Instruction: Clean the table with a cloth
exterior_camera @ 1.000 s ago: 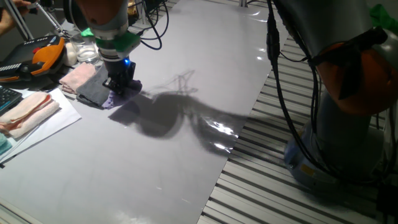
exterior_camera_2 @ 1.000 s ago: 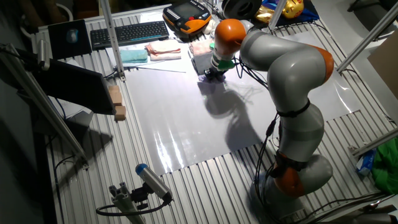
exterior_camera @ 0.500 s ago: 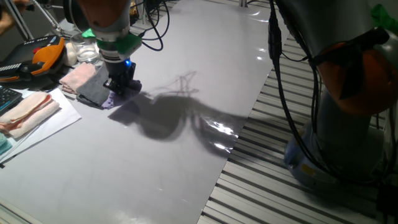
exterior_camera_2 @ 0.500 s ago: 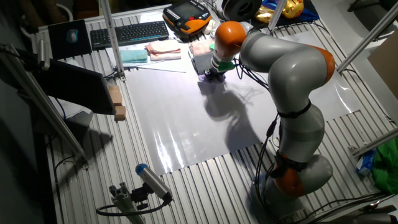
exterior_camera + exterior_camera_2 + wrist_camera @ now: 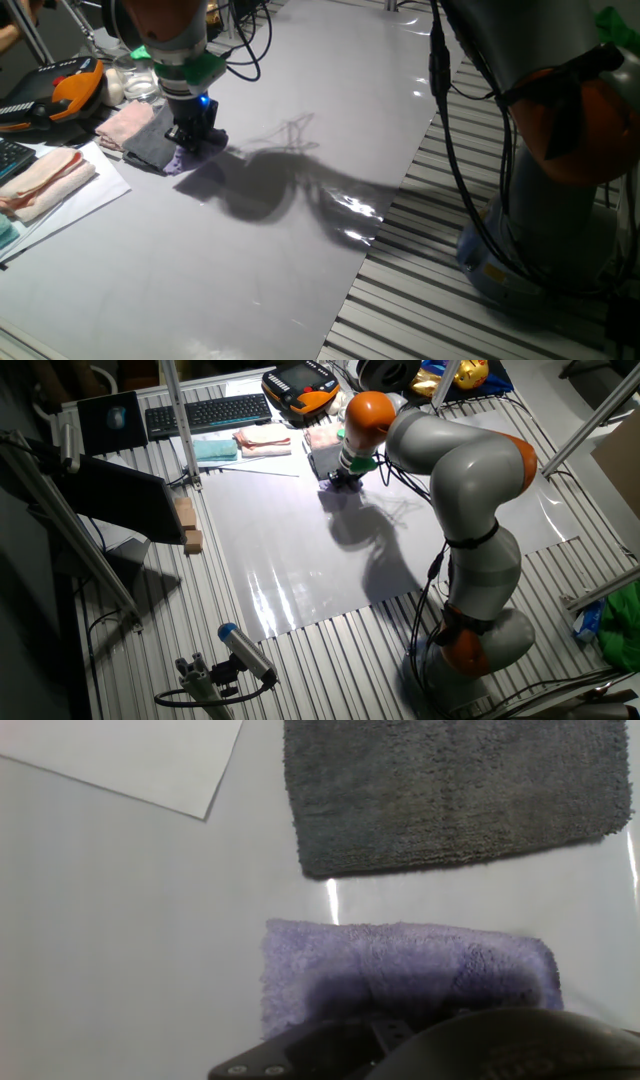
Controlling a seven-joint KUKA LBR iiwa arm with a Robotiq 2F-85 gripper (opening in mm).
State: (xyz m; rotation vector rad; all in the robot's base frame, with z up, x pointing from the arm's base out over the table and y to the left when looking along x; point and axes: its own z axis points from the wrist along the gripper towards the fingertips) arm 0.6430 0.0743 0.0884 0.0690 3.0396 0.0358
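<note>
The cloth (image 5: 400, 975), lavender and fuzzy, shows against the pale glossy surface (image 5: 300, 250) near its far edge, directly under the gripper (image 5: 193, 135). From the hand view the black body of the jaws covers the cloth's near edge and presses a dark hollow into the pile; whether the jaws stand apart or together on it I cannot tell, since the tips are hidden. In one fixed view only a small purple corner (image 5: 178, 163) peeks out beside the tool.

Just beyond the cloth, apart from it by a thin strip of bare surface, lies one dark grey cloth (image 5: 450, 790), flat and rectangular. Beside that sits one pale pink folded cloth (image 5: 127, 125), and further along a second pink one (image 5: 45, 178) rests on a white paper sheet (image 5: 80, 195). So I count one lavender, one grey and two pink cloths.

The other fixed view shows a black keyboard (image 5: 208, 412), an orange-and-black handheld pendant (image 5: 300, 382) and a turquoise cloth (image 5: 215, 450) off the surface's far end. No writing or label is readable anywhere.
</note>
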